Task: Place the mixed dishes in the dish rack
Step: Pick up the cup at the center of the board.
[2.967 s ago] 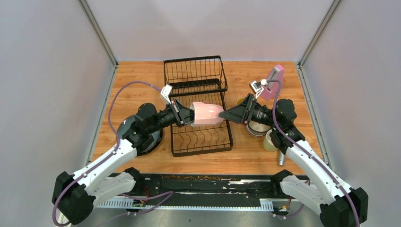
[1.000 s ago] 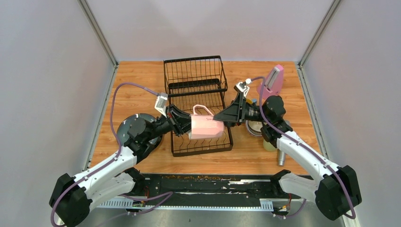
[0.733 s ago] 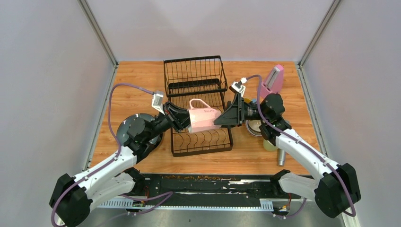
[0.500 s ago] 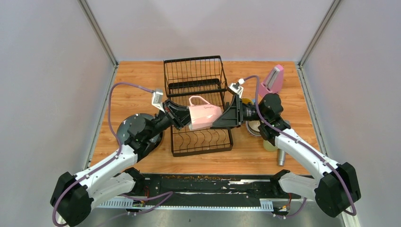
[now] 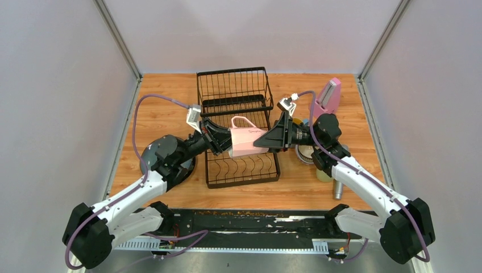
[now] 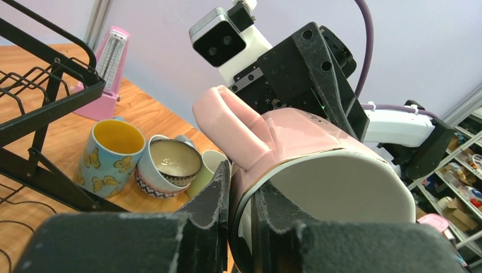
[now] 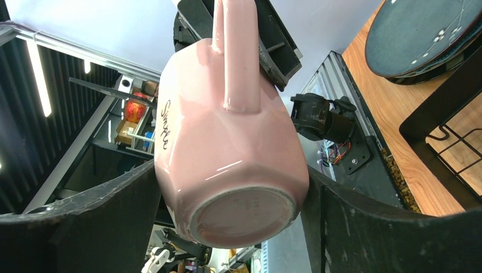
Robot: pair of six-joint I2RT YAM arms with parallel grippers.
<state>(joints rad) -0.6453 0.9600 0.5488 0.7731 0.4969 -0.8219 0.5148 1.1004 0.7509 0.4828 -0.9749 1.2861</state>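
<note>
Left pincer (image 6: pixel 241 189) pinched on the rim of the pink mug (image 5: pixel 245 142), right pincer (image 7: pixel 233 187) hugging its bottom, mug on its side, lying left-to-right, mouth pointing left, above the dish rack (image 5: pixel 241 182).

Pink mug (image 5: pixel 248 138) fills the gap between my left claw (image 5: pixel 226 143) and right claw (image 5: pixel 261 138) — dish rack (image 5: pixel 242 166) wires below, its basket wall behind.
</note>
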